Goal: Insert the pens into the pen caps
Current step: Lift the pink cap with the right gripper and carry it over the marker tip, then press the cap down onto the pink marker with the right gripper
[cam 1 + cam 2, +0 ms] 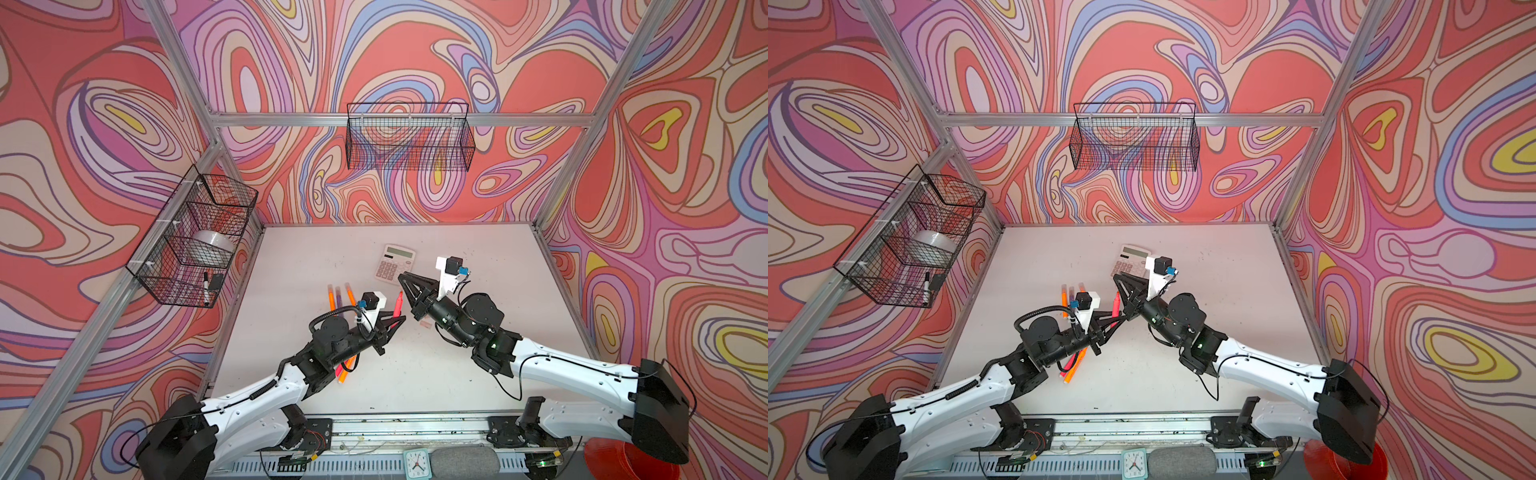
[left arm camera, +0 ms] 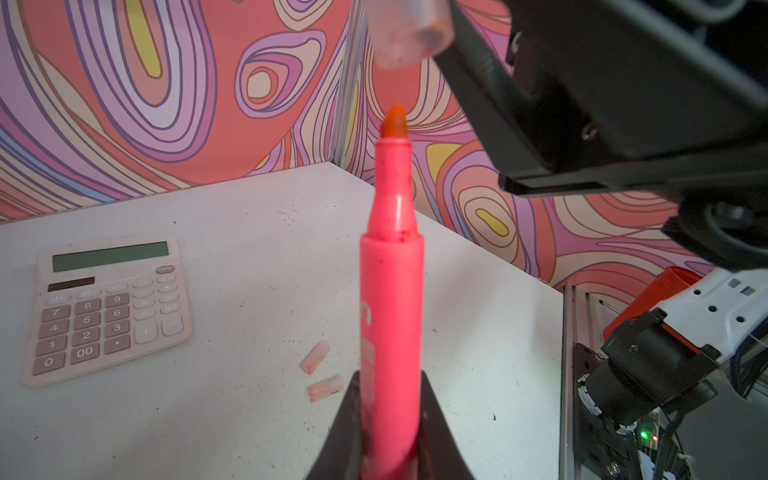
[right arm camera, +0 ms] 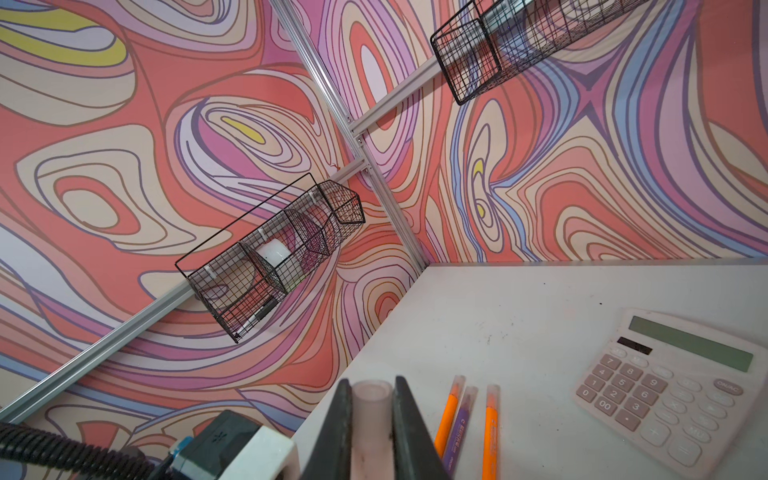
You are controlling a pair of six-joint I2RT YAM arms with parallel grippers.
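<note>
My left gripper (image 2: 389,376) is shut on a pink-red pen (image 2: 392,291), whose orange-red tip points up and away. Just beyond that tip, a small gap apart, hangs a translucent pen cap (image 2: 409,31). My right gripper (image 3: 372,382) is shut on that cap (image 3: 371,419). In both top views the two grippers meet mid-table, left (image 1: 397,322) below right (image 1: 402,277), with the pen (image 1: 400,303) between them. Two loose caps (image 2: 314,357) lie on the table. Three capped pens, orange (image 3: 446,415), purple (image 3: 459,424) and orange (image 3: 490,432), lie side by side.
A pink calculator (image 1: 395,264) lies behind the grippers. More orange and pink pens (image 1: 345,370) stick out from under the left arm. Wire baskets hang on the left wall (image 1: 195,241) and the back wall (image 1: 409,137). A small clock (image 1: 417,463) stands at the front edge.
</note>
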